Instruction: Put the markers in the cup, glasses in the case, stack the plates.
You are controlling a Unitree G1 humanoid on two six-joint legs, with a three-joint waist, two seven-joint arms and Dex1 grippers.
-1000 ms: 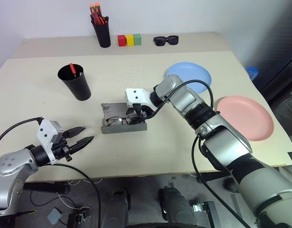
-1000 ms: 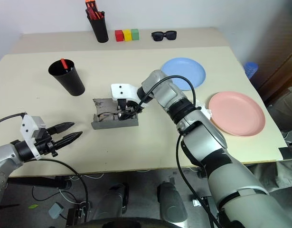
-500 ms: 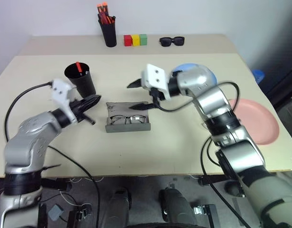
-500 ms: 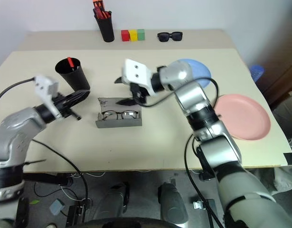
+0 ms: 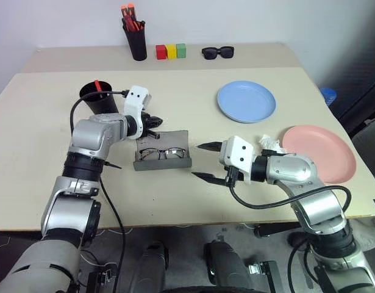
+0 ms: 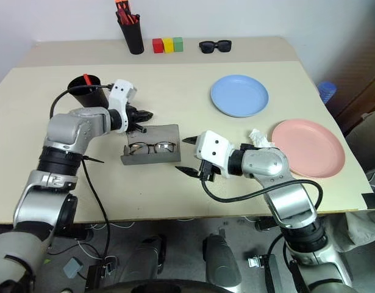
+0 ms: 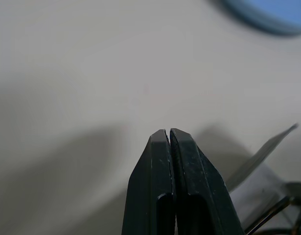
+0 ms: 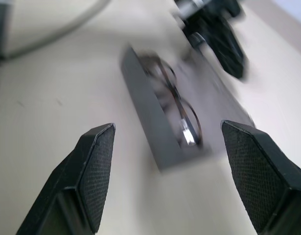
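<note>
Around the case [image 5: 161, 157]: my left gripper [image 5: 152, 120] sits pinched shut at its far edge, my right gripper [image 5: 207, 161] stands spread wide just beside its right end; the near side is bare table [image 5: 175, 201].
Inside the case: the glasses [image 5: 159, 152] fill the tray, lid tilted up behind.
Left of the case: the cup [image 5: 99, 97] stands close behind my left arm, a marker [image 5: 96, 85] sticking up from it.
Right side: blue plate [image 5: 246, 101] and pink plate [image 5: 319, 153] lie a little apart, open table between them.
Far edge: pen holder [image 5: 136, 38], coloured blocks [image 5: 170, 50] and sunglasses [image 5: 217, 52] line the back.
</note>
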